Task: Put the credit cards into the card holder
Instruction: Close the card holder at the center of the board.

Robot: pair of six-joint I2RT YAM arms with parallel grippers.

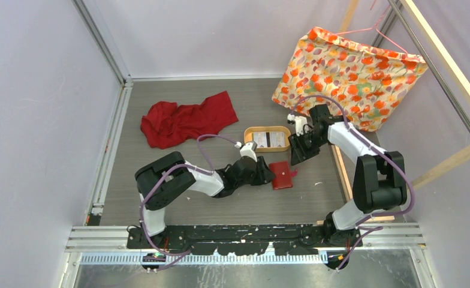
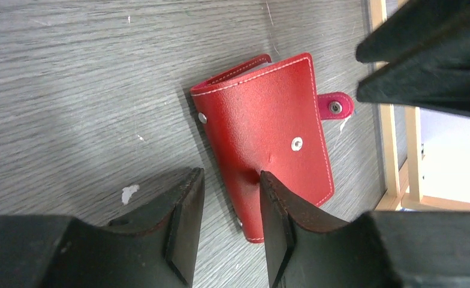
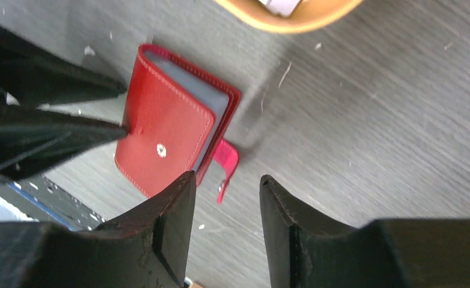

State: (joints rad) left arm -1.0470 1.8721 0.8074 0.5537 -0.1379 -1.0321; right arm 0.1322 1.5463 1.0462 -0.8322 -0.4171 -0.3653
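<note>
From above, the left arm (image 1: pixel 178 180) lies low across the table, its forearm stretched toward the centre. The left gripper (image 1: pixel 268 174) sits against the near-left side of the card holder (image 1: pixel 282 175). The right arm (image 1: pixel 364 168) rises from its base, folds at the elbow and reaches back inward, so the right gripper (image 1: pixel 297 155) hangs just beyond the holder's far-right corner. The holder lies folded on the table (image 1: pixel 160 198), its long axis running roughly near to far and its snap tab (image 1: pixel 294 173) poking rightward. The credit cards (image 1: pixel 267 140) lie in the oval wooden tray (image 1: pixel 250 133), just beyond the holder. A red cloth (image 1: pixel 184 119) lies well to the left.

In the left wrist view, the left gripper (image 2: pixel 226 222) has its jaws parted. The holder (image 2: pixel 268 120) has one long edge running into the gap, and one fingertip (image 2: pixel 271 198) presses a dent into its cover. The tab (image 2: pixel 336 106) juts free, unsnapped.

In the right wrist view, the right gripper (image 3: pixel 223 222) is spread wide, holding nothing, above bare table. The holder (image 3: pixel 166 135) is just beside one finger (image 3: pixel 172 222), with pale inner pockets showing at its open edge. The tab (image 3: pixel 226 165) points toward the gap.
</note>
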